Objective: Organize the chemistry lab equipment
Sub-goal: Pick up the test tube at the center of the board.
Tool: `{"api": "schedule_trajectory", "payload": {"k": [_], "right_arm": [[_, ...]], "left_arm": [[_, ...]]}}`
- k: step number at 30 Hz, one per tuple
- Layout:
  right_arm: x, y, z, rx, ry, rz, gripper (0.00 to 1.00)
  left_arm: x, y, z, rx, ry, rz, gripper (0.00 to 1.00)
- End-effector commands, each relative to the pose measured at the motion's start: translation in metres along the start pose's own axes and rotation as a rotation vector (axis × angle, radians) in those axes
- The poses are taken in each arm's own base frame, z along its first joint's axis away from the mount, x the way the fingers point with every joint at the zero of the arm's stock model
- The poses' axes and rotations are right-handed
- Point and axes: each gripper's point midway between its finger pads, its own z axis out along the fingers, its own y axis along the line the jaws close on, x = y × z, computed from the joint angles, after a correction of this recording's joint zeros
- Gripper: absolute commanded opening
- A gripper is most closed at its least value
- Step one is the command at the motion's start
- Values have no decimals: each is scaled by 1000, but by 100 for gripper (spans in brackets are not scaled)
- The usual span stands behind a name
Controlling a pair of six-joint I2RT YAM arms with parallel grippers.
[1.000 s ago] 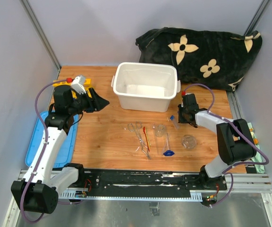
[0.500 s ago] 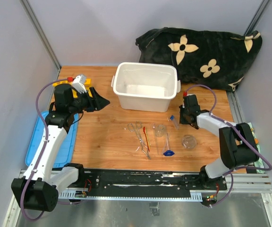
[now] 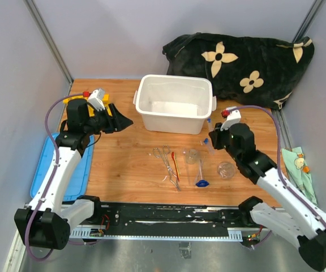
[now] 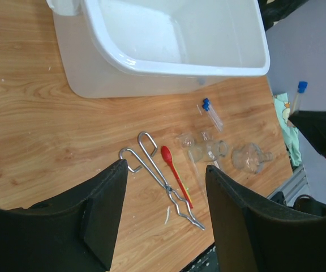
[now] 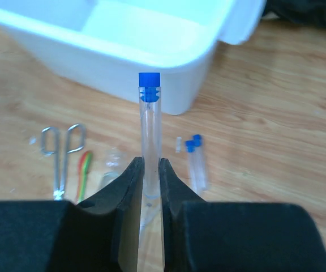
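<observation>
Between the pinching right jaws, one blue-capped tube (image 5: 150,122); left jaws apart, empty.

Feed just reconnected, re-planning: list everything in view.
White plastic bin: one, back centre.
Black flower-patterned blanket: one, black and cream, back right.
Flat blue lid: one, left table edge.
Yellow holed tube rack: one, back left.
Metal tweezers: one, silver, centre.
Thin red-orange tool: one, beside tweezers.
Small clear glass beaker: at least one, right of tool.
Clear glass flask: one, right of beaker.
Blue-based glass piece: one, nearer than beaker.
Blue-capped clear tubes: three; two lying tubes before bin, held tube in right gripper.
Left gripper: open, back left.
Right gripper: shut on held tube.
</observation>
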Motion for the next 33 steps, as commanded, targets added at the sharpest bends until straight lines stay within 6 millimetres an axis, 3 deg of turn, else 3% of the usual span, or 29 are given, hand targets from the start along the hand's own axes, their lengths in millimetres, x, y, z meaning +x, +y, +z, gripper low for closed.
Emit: {"api": "schedule_trajectory", "payload": {"k": [1, 7, 11, 16, 21, 29, 33], "right_arm": [[16, 37, -25, -103, -28, -81, 1], [40, 106, -43, -278, -82, -152, 1], [48, 147, -37, -336, -76, -223, 1], [39, 188, -30, -402, -90, -245, 0], [26, 207, -23, -422, -110, -259, 1], [11, 222, -22, -454, -139, -268, 1], [8, 228, -21, -470, -145, -265, 1]], "left_arm": [[-16, -22, -2, 67, -18, 20, 62], [-7, -31, 3, 90, 12, 15, 61], [2, -38, 4, 104, 29, 10, 61], [9, -50, 1, 143, 48, -1, 61], [23, -62, -3, 205, 98, -29, 61], [73, -57, -2, 251, 187, -122, 58], [79, -64, -1, 279, 190, -134, 58]]}}
